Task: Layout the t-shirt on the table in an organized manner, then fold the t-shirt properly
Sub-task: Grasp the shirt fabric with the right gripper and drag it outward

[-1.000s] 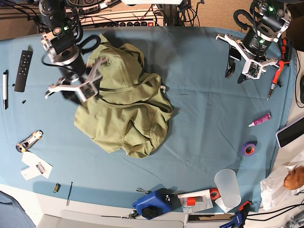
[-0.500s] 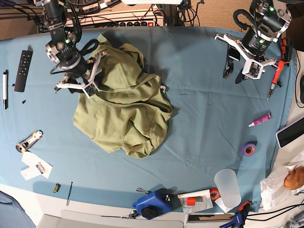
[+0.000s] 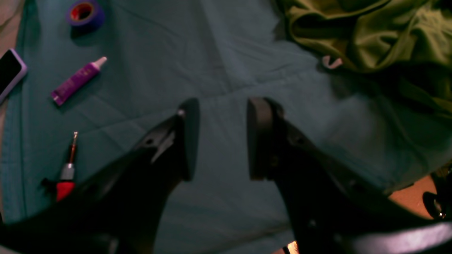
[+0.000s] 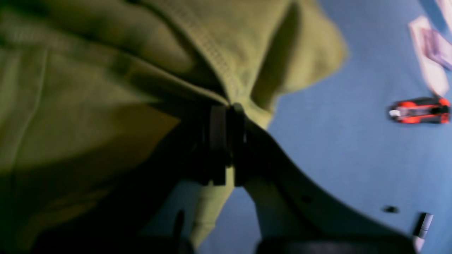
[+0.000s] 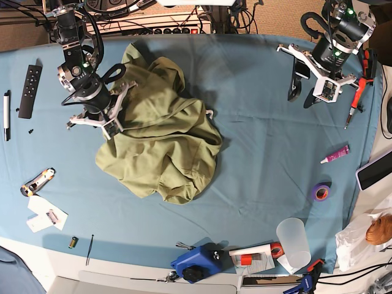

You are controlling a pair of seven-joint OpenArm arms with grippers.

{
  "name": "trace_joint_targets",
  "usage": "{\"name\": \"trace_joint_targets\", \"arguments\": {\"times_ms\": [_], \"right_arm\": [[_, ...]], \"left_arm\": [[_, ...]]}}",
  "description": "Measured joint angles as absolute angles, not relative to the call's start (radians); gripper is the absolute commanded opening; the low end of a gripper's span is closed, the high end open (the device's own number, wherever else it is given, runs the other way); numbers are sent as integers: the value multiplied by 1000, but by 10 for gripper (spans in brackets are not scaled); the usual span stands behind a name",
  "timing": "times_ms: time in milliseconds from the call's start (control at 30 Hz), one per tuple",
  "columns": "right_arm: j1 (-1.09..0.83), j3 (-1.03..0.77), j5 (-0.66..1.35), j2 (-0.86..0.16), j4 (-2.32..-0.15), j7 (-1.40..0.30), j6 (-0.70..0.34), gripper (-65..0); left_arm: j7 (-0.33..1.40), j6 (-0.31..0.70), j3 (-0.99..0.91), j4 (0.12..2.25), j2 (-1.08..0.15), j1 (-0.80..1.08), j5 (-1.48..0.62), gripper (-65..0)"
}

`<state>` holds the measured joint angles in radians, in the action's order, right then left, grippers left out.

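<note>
The olive t-shirt (image 5: pixel 162 144) lies crumpled in a heap on the left half of the blue-covered table (image 5: pixel 263 159). My right gripper (image 5: pixel 107 125) sits at the heap's left edge. In the right wrist view, that gripper (image 4: pixel 226 109) is shut on a stitched hem of the t-shirt (image 4: pixel 106 70). My left gripper (image 5: pixel 303 97) hovers at the far right, well away from the shirt. Seen from the left wrist, it (image 3: pixel 220 116) is open over bare cloth, with the t-shirt (image 3: pixel 370 31) at the upper right.
A remote (image 5: pixel 30 90), pen (image 5: pixel 7 115) and utility knife (image 5: pixel 37 182) lie along the left. At the right are a red screwdriver (image 5: pixel 355 101), purple tube (image 5: pixel 335 154), tape roll (image 5: pixel 320 192) and phone (image 5: pixel 375 170). A plastic cup (image 5: pixel 294 244) and blue tool (image 5: pixel 196 262) sit near the front edge.
My right gripper has dropped onto the shirt's left edge and closed on the fabric. The left arm has stayed where it was.
</note>
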<state>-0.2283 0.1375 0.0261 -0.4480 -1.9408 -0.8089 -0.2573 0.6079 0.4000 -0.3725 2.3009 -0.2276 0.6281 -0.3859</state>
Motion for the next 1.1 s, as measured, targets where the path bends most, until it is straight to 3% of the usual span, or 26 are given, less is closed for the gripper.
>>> {"name": "trace_joint_targets", "arguments": {"times_ms": [133, 667, 900, 1100], "right_arm": [[-157, 138, 0, -448, -1941, -807, -206, -650], [140, 138, 38, -385, -1944, -809, -203, -650], [138, 137, -74, -381, -1945, -893, -129, -650], [4, 57, -100, -379, -1941, -898, -96, -650]], "left_arm": [[607, 400, -373, 2301, -227, 628, -385, -415], [607, 430, -359, 2301, -145, 628, -385, -415], [546, 469, -117, 2242, -144, 581, -258, -415], [522, 349, 102, 2107, -147, 425, -91, -415]]}}
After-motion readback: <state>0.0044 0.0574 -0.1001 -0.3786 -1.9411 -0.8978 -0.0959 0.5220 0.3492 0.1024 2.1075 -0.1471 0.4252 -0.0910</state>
